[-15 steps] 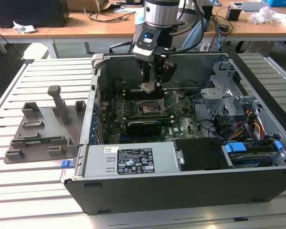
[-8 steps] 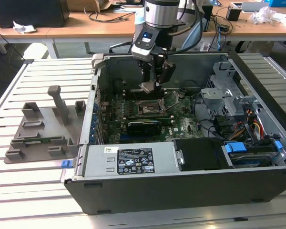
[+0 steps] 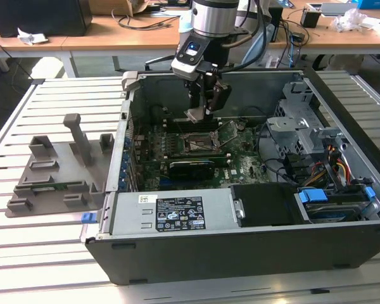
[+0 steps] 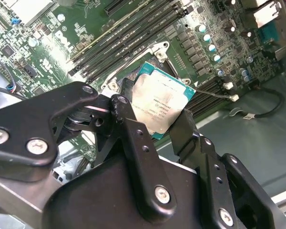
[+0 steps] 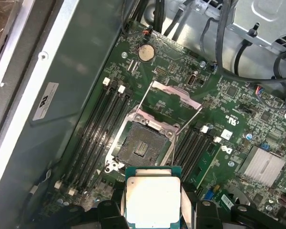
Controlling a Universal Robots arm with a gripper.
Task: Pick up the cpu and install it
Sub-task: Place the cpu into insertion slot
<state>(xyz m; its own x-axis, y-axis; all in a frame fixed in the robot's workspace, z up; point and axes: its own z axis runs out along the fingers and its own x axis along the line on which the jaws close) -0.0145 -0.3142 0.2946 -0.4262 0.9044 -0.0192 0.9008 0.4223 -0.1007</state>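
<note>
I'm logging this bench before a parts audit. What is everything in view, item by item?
cpu: one, silver top with green rim, held over the motherboard near the socket, not seated
socket: one, black with its metal frame open, on the motherboard
motherboard: one, green, inside the case
memory slots: two banks, black, either side of the socket
coin cell: one, silver, on the motherboard
heatsink: one, silver, on the motherboard
computer case: one, dark grey, open, on the table
tray: one, grey, to the exterior view's left of the case
slatted table: one, pale
gripper: one, black, shut on the cpu
arm: one, silver, over the case
</note>
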